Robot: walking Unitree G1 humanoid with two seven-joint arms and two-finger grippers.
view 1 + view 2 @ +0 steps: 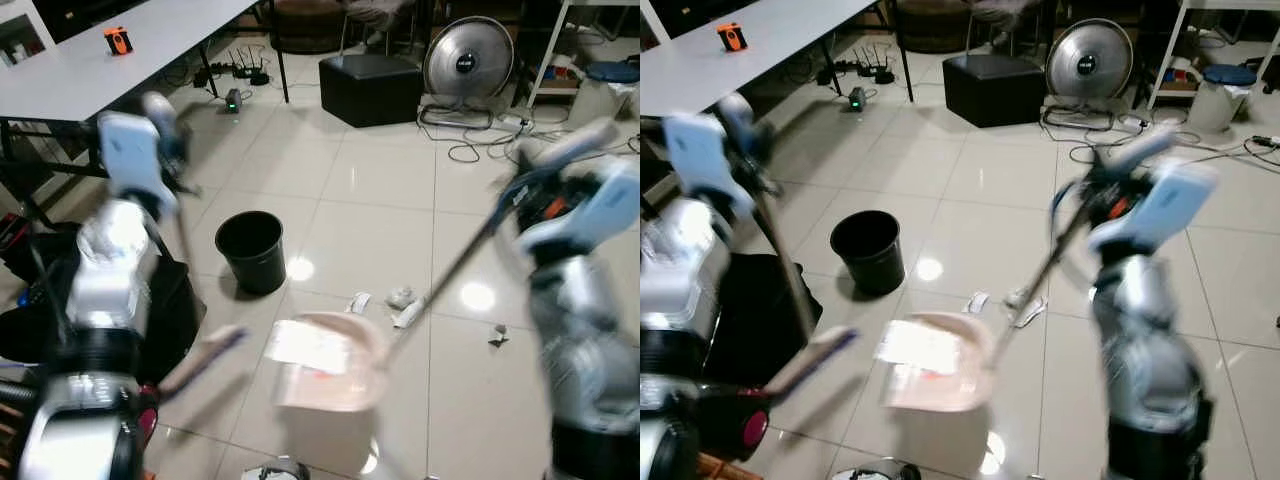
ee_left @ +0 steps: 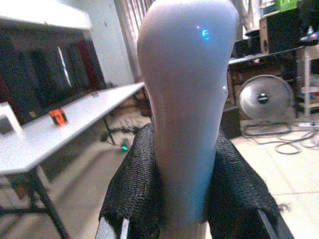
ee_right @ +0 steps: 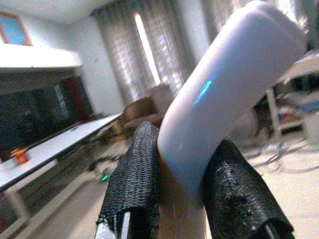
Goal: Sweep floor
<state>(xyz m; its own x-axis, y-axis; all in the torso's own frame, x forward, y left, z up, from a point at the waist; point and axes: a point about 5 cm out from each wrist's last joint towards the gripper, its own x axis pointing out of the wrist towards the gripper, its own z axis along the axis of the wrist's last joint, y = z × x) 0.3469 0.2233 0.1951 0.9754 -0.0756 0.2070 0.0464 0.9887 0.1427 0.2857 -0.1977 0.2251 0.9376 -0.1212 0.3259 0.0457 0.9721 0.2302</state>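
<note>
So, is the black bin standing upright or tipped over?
Upright. The bin stands on the tiled floor with its round mouth facing up; its inside is too dark to tell if it holds anything.

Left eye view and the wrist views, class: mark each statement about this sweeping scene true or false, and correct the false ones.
1. The right claw is shut on the dustpan handle. True.
2. The black bin lies tipped on its side. False: it stands upright on the tiles.
3. The left claw hangs with nothing in it. False: it is shut on the broom handle.
4. Bits of white litter lie on the floor beyond the pink dustpan. True.
5. The orange object sits on the floor beside the fan. False: it sits on the white table.
</note>
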